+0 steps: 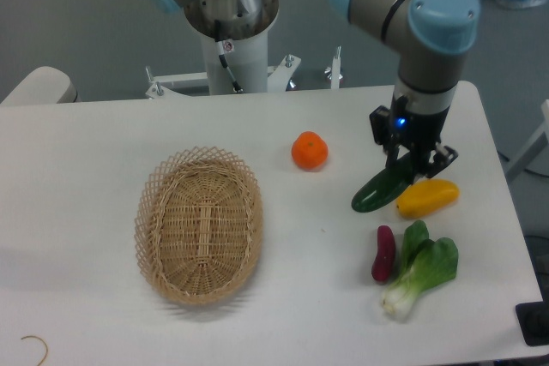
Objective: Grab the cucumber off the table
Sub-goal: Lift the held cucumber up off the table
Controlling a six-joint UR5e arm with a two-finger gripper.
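Observation:
The dark green cucumber (pixel 380 192) hangs slanted above the white table (pixel 86 152), at the right side, its upper right end in my gripper. My gripper (pixel 413 163) points down over that end, with its fingers closed on either side of it. The jaws are nearly closed and grip the cucumber. The cucumber's lower left end is in the air above the tabletop. Its upper end is partly hidden by the fingers.
A yellow pepper (pixel 428 198) lies on the table, below the raised cucumber. A dark red eggplant (pixel 383 254) and a bok choy (pixel 422 269) lie just in front. An orange (pixel 310 151) sits to the left. A wicker basket (pixel 199 225) stands at the centre left.

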